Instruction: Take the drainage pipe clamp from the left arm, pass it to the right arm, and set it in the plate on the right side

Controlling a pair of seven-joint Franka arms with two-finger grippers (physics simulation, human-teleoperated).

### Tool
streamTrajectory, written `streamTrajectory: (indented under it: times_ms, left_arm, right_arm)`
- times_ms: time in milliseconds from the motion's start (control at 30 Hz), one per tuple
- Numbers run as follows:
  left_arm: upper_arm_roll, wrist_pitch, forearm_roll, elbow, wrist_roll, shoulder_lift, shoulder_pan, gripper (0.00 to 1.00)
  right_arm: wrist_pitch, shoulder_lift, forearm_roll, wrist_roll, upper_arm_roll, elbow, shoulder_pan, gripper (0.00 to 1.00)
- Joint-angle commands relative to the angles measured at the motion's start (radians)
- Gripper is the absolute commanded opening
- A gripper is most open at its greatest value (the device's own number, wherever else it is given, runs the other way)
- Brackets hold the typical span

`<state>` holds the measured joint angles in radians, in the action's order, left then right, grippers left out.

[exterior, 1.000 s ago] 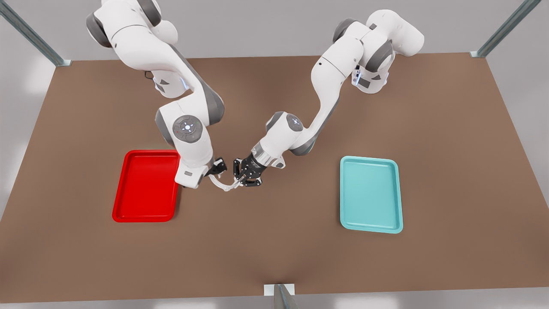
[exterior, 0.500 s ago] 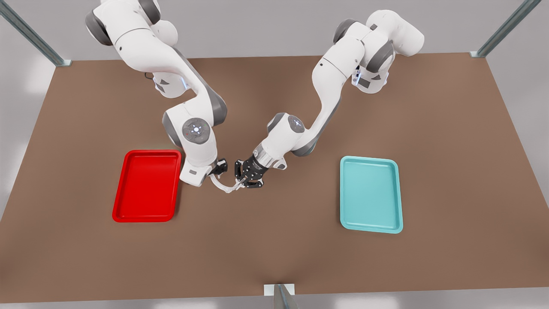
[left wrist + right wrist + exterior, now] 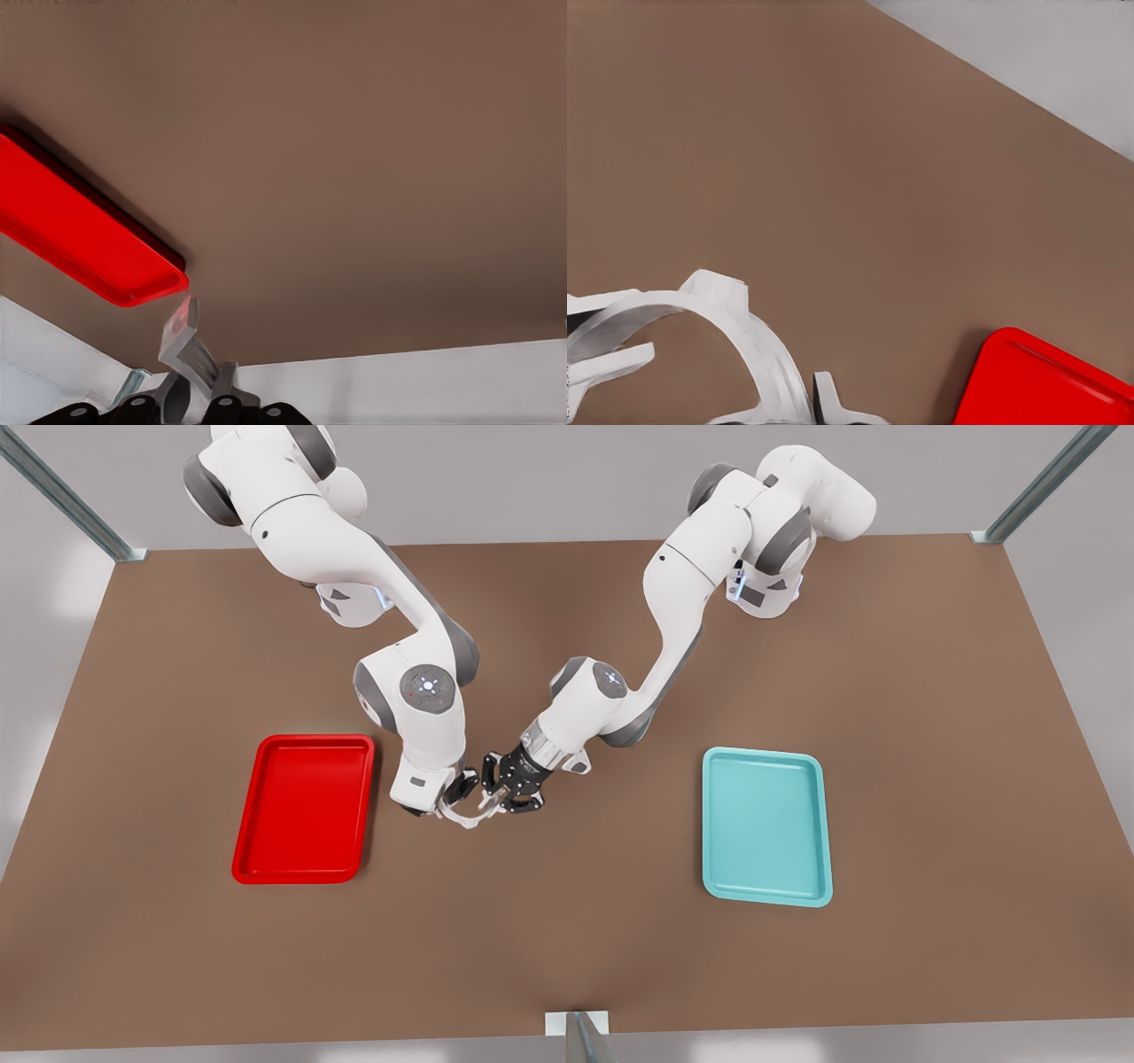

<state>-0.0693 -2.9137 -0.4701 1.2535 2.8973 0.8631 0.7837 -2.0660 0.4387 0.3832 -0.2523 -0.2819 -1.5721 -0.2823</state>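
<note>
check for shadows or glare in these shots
Front view: soft shadow on the table beneath the left claw and right claw, mid-table. Left wrist view: dark shadow beside the red tray. Right wrist view: pipe clamp evenly lit.

Pretty evenly lit overall, soft and diffuse, no harsh hotspots. Slightly darker down the middle of the brown table [image 3: 567,921], brighter toward both sides. Faint soft shadows under the arms, nothing crisp. Thin dark shadow hugging the rim of the red tray [image 3: 89,239] in the left wrist view. Pale bright patches on the grey floor at the front view's left and bottom edges. Colours flat and clean, typical render look. Wrist views a bit smeary: close-up white clamp [image 3: 735,345] soft at its edges, fuzzy tray outline too. No obvious bending at the frame edges.
</note>
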Motion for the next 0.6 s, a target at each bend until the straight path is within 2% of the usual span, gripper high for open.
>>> streamTrajectory:
  times_ms: [0,233,333,433,500,567]
  left_arm:
    - [0.0,-0.001,0.004,-0.002,0.611,-0.003,0.002,1.0]
    - [0.0,0.004,0.018,0.007,0.591,-0.013,0.002,1.0]
    - [-0.001,0.1,0.018,0.168,0.53,-0.182,0.009,1.0]
    - [0.002,0.442,0.018,0.204,0.361,-0.348,-0.089,1.0]
    - [-0.003,0.732,0.011,0.192,-0.024,-0.4,-0.211,1.0]
    - [0.006,1.123,0.031,0.119,-0.798,-0.403,-0.425,1.0]
  right_arm:
    - [-0.014,-0.001,0.014,-0.041,0.0,-0.002,0.0,0.21]
    - [-0.013,-0.009,0.016,-0.039,0.0,-0.019,0.003,0.21]
    - [-0.08,-0.055,0.072,-0.039,0.0,-0.137,0.015,0.21]
    - [-0.086,-0.061,0.094,-0.038,0.0,-0.154,0.029,0.21]
    - [-0.086,-0.074,0.092,-0.025,-0.014,-0.17,0.084,0.21]
    - [-0.097,-0.066,0.091,0.077,-0.18,-0.2,0.32,0.21]
